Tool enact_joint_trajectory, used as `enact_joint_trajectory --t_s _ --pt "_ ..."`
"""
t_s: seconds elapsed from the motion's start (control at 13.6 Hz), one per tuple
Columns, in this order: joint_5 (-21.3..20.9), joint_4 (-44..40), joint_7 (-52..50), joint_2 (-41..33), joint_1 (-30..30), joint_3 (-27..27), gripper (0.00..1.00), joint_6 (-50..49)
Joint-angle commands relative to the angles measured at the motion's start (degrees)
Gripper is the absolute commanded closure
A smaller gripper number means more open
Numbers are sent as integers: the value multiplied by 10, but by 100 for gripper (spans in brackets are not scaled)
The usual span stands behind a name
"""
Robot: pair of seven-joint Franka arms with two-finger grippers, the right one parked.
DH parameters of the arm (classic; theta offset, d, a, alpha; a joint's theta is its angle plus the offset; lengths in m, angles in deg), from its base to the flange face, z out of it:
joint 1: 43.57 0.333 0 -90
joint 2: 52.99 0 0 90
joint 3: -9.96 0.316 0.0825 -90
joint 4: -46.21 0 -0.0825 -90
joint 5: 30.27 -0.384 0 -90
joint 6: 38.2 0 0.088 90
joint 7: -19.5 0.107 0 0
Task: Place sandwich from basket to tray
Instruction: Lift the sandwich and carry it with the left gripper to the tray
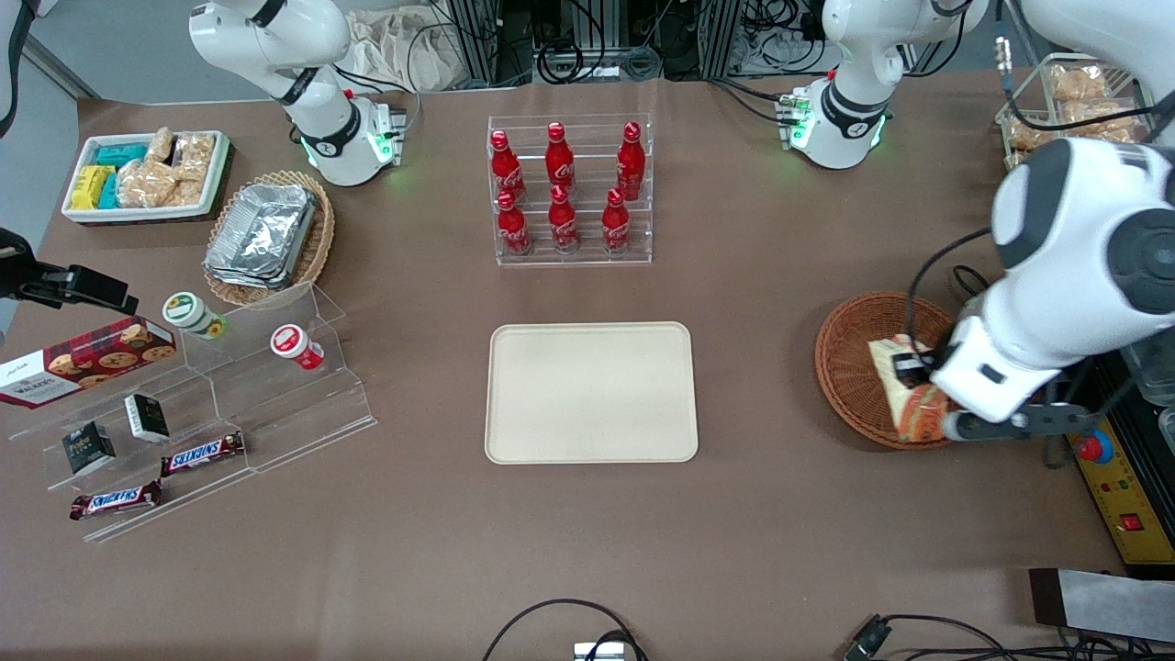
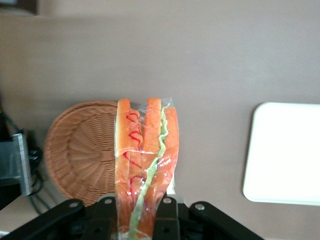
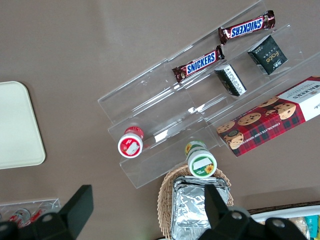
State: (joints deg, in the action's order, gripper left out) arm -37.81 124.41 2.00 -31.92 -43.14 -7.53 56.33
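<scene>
Holding the sandwich (image 2: 145, 165) pinched in my gripper (image 2: 135, 210) high above the basket (image 2: 80, 150), I have it lifted so it can clear the rim and go over to the tray (image 1: 590, 392).

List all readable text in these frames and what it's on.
"SNICKERS": two bars on the acrylic stand.
"WALKERS": red tartan cookie box.
"face" or similar, unclear: small black box.
Script on the red bottles: too small to read.
Cup lids: labels unreadable.
Sandwich, held in the pincer over the basket: no text.
Tray: none.
</scene>
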Motion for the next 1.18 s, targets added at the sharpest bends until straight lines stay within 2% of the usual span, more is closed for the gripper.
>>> enact_joint_trajectory --t_s 0.0,0.29,0.44,0.88,1.1 --pt "-3 -59 -3 53 -57 6 100 -8" --pt "-3 -147 -93 159 -143 6 100 19" --pt "-4 -147 -96 189 -176 9 100 53" --pt "3 -143 -142 295 -217 8 100 161" --pt "4 -123 -178 317 -222 8 100 177"
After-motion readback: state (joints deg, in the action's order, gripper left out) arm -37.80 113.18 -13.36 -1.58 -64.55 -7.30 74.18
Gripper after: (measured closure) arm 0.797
